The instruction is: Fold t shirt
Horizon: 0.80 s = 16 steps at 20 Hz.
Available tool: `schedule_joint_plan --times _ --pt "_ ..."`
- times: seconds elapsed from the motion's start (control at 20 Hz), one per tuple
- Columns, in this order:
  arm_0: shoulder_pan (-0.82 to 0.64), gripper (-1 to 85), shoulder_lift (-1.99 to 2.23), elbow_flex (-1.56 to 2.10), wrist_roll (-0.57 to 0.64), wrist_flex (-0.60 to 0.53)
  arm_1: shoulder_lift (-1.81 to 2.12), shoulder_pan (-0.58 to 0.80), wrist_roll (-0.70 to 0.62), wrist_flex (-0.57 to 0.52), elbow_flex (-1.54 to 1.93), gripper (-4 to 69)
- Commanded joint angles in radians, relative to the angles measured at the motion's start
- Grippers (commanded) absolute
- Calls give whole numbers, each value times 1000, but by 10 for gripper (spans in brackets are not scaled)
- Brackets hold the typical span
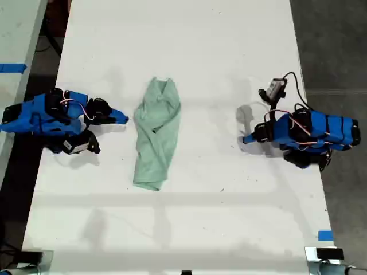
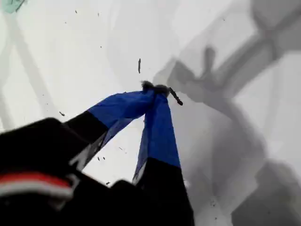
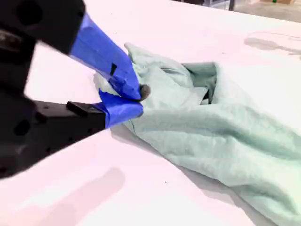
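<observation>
White tabletop [image 1: 229,51] fills the exterior view, and no writing is readable anywhere. At its middle lies the t shirt [image 1: 156,133], bunched lengthwise. My second gripper [image 3: 134,100], jaws nearly together and empty, sits just beside the cloth. My first gripper [image 2: 156,89] is closed on nothing, well apart toward the exterior view's right
</observation>
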Motion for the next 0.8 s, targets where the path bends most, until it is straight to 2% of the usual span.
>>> schedule_joint_plan --times 0.0,0.15,0.3,0.35,0.4,0.5,0.6,0.7,0.75 --pt "28 -2 -2 41 23 2 8 -51 63 0 40 50" --pt "37 11 -2 41 26 2 8 -14 38 0 40 46" --pt "75 111 0 41 60 0 8 25 5 0 40 22" --pt "98 82 3 41 67 -3 8 29 2 0 40 22" --pt "117 7 5 41 48 -9 8 12 15 -2 40 22" --pt "144 -3 8 40 9 -66 8 21 11 -21 21 22" --pt "152 -3 -34 -15 0 -83 -29 -12 57 -40 -81 69" --pt "169 -3 -337 -212 -9 -87 -313 -32 74 -127 -270 133" --pt "198 50 -572 -373 -23 -72 -537 -46 78 -149 -414 184"
